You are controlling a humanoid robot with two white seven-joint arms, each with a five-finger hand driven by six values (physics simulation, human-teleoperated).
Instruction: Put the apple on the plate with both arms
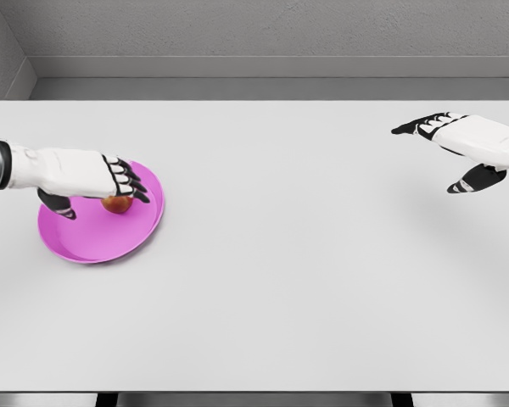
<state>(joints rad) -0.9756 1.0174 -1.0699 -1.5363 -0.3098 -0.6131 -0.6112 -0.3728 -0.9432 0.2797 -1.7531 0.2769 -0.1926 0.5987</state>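
A small red-orange apple [117, 203] rests on the magenta plate [93, 242] at the left of the white table. My left hand [102, 200] reaches in from the left edge and hovers over the plate. Its fingers [125, 180] are spread over the top of the apple and hide its upper part. Its thumb [61, 207] hangs well to the apple's left, apart from it. My right hand [428, 159] floats above the table at the far right, open, with fingers pointing left and nothing in it.
The white table [280, 254] stretches between the two hands. Its front edge runs along the bottom of the view. A grey wall stands behind the table's far edge.
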